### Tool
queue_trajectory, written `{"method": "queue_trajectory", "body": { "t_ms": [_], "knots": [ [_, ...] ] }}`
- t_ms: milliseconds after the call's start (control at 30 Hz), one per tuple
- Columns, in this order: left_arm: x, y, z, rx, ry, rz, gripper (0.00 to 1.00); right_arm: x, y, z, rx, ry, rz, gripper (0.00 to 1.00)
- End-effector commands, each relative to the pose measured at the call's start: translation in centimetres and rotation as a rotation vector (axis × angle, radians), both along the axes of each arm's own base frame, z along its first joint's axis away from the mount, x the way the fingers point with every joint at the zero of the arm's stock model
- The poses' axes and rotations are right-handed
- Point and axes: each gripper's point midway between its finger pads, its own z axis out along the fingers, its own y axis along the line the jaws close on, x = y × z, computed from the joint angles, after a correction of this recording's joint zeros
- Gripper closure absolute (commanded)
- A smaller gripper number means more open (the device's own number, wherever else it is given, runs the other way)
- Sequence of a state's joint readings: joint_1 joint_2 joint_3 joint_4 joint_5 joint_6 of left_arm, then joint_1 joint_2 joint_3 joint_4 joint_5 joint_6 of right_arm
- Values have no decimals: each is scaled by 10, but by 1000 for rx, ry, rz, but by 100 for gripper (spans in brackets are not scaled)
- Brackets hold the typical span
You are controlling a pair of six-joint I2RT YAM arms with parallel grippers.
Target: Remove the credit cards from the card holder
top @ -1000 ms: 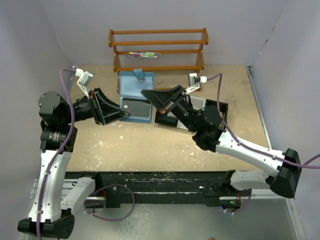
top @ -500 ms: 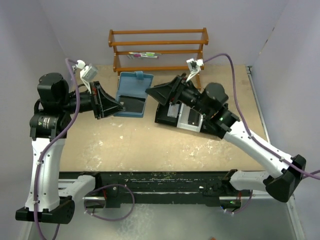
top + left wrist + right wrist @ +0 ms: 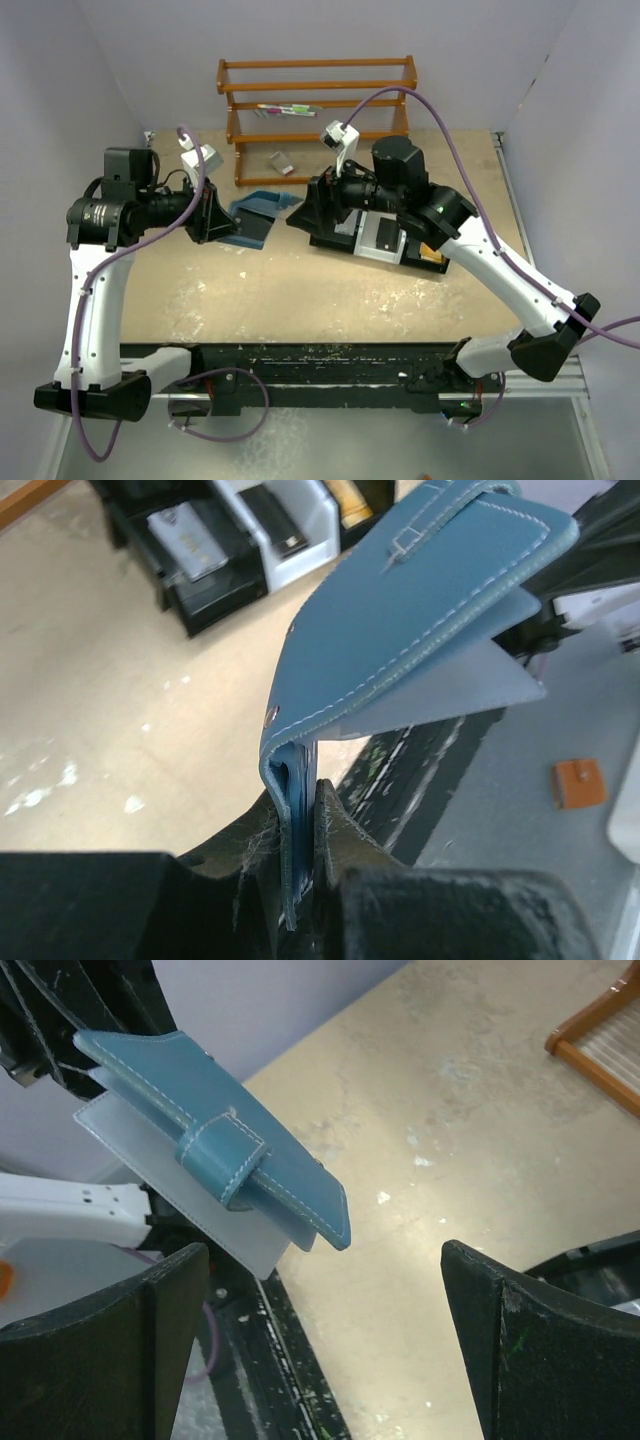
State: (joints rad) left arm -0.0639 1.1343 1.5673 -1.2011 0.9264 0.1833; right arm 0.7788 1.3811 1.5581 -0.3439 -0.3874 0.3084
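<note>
**Top view:** left pincer point(image 3: 222, 220) grips the card holder point(image 3: 262, 208) by its left edge, held in the air over the surface point(image 3: 330, 290), btwn the arms. Right pincer point(image 3: 302, 212) sits just right of it, apart. Black tray point(image 3: 322, 240) lies right of centre; a small grey item point(image 3: 280, 163) lies near the wooden rack point(image 3: 320, 86) at the far edge.

**Left wrist only:** holder's fold is pinched tight in the narrow jaws. A pale sheet point(image 3: 450, 685) juts from under the flap, and an orange block point(image 3: 578, 783) sits beyond the surface.

**Right wrist only:** fingers point(image 3: 110, 1350) stand wide w/ nothing btwn them. Snap tab point(image 3: 225, 1155) wraps the holder's edge.

**Surface & room:** tan board, scuffed white; pale lilac walls.

**Orientation:** long axis runs left–right, free end towards right pincer, tilted. Cards inside: cannot tell.
</note>
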Motion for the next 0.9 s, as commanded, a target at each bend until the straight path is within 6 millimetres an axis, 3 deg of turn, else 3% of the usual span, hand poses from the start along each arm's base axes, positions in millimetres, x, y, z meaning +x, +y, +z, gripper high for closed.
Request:
{"method": "queue_trajectory", "body": {
  "t_ms": [0, 133, 267, 500, 867],
  "knots": [
    [9, 20, -17, 166, -50, 8, 98, 8, -7, 13, -27, -135, -13, 0],
    [20, 36, -37, 284, -2, 39, 98, 13, 0, 13, 13, -176, -30, 0],
    [24, 45, -48, 346, 22, 48, 99, 13, 11, 32, 90, -268, -46, 0],
    [14, 40, -47, 327, 30, -6, 99, -4, 56, 23, 71, -333, 8, 0],
    [11, 38, -43, 320, 37, -21, 99, -24, 76, 11, 113, -331, 87, 0]
  ]
}}
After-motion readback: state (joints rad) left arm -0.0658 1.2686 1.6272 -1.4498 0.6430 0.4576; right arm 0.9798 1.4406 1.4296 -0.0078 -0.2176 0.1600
